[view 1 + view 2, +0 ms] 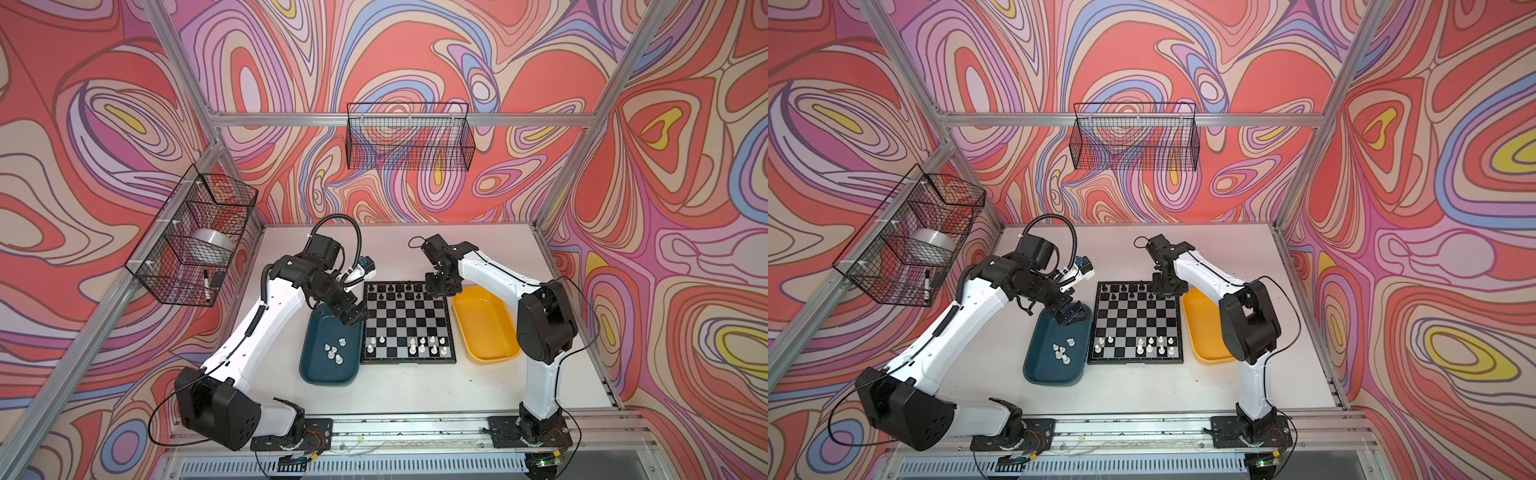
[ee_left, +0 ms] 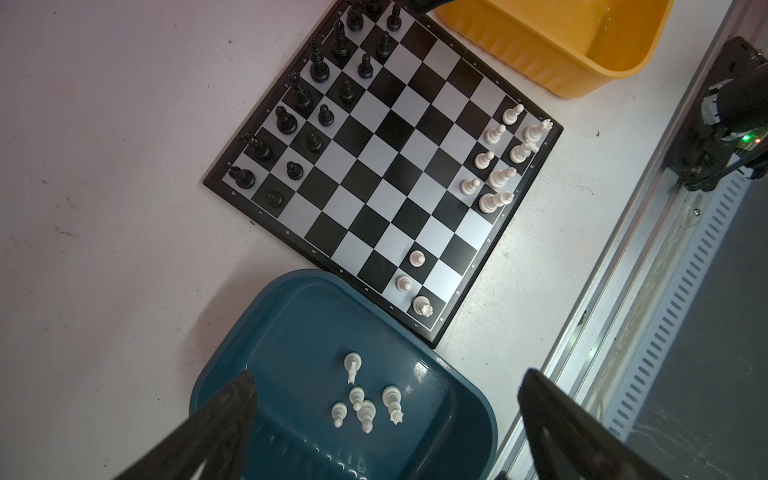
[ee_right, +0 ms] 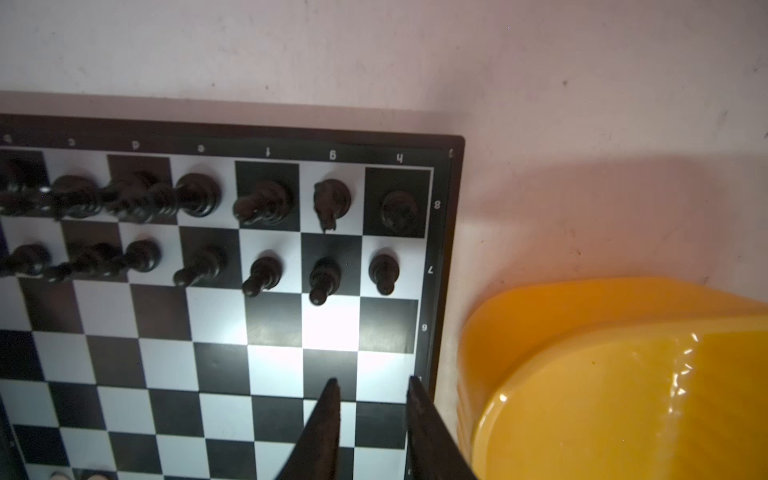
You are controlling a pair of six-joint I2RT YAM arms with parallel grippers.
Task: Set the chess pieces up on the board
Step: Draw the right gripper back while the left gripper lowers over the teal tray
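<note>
Fetching white men seemed our step: the left gripper (image 2: pixel 388 376) gaped wide over five chess pieces (image 2: pixel 365 411) loose in the teal tray (image 2: pixel 299 332) beside the board (image 2: pixel 374 166); the right gripper (image 3: pixel 372 381) hung slightly parted, empty, above the board. Next, we judged, we needed one clean pinch.

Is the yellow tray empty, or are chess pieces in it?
Empty: the yellow plastic tray shows only its bare glossy floor; nothing lies in the part in view.

White-and-black left robot arm (image 1: pixel 266 324) is reaching in from seven o'clock, its black left gripper (image 1: pixel 355 316) holding its jaws wide apart. Matching right arm (image 1: pixel 498 274) is arching in from five o'clock, its right gripper (image 1: pixel 439 291) pointing downward with jaws narrowly parted and empty.
</note>
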